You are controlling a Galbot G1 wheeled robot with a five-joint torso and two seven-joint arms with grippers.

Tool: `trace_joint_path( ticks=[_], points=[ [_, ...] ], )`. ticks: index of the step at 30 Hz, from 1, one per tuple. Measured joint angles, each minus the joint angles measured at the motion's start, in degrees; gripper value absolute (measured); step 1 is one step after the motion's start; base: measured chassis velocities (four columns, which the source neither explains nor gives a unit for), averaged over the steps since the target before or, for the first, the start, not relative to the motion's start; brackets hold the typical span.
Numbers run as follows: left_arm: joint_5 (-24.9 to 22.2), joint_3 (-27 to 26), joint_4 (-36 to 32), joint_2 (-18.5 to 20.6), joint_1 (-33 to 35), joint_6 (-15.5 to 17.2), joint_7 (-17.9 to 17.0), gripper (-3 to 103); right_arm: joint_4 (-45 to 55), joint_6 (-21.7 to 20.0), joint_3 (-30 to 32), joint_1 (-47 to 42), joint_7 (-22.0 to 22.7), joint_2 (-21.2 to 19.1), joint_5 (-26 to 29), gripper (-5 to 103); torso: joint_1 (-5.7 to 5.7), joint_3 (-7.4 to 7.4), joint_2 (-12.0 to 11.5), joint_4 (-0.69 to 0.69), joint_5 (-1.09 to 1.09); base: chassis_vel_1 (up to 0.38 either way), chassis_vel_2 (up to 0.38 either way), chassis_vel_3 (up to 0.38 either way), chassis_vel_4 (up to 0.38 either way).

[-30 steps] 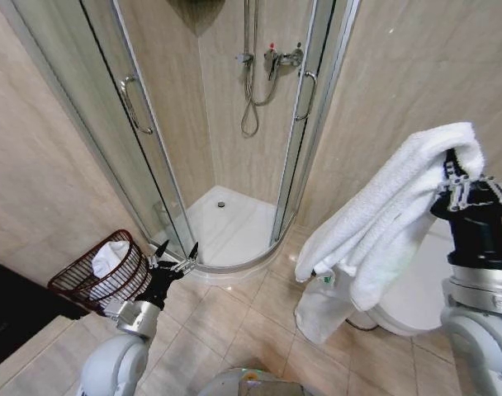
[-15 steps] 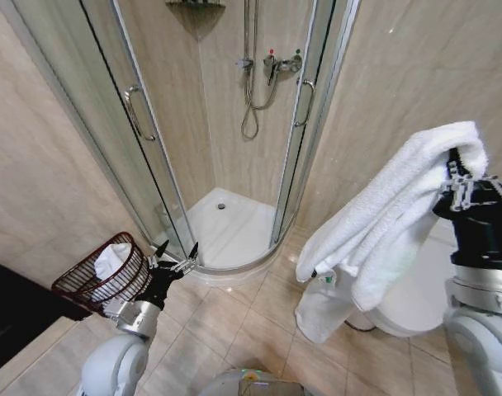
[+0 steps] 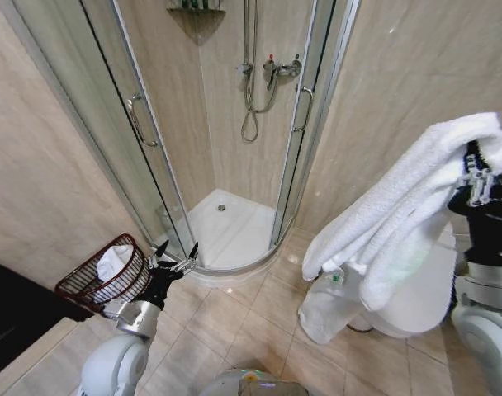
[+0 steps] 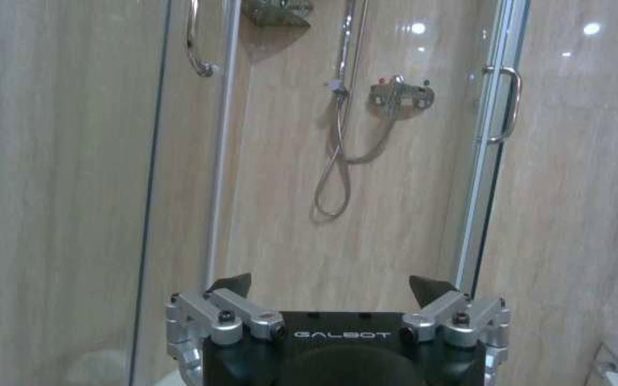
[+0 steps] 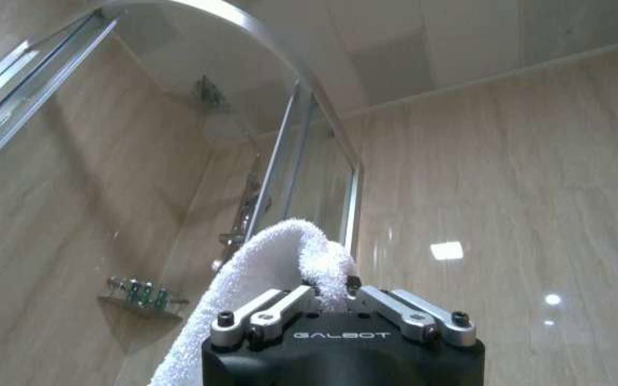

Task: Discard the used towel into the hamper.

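Over tiled bathroom floor [image 3: 234,330], right gripper [image 3: 482,177] pinches towel [image 3: 400,223] high; left gripper [image 3: 175,257] spread beside hamper [image 3: 102,280], shower [image 3: 234,223] beyond.

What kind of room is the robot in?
A bathroom, most likely. There is a glass shower stall with a hose and tap, tiled floor, and what looks like a toilet beside it.
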Motion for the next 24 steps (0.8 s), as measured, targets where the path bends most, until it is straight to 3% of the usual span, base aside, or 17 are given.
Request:
trace_joint_path(
  ticks=[24],
  points=[
    [0.0, 0.0, 0.0, 0.0, 0.0, 0.0, 0.0, 99, 0.0, -0.7, 0.5, 0.8, 0.2, -0.7, 0.6, 3, 3.06, 3.78, 6.9, 0.00, 0.00, 0.000, 0.000, 0.000, 0.000]
  ],
)
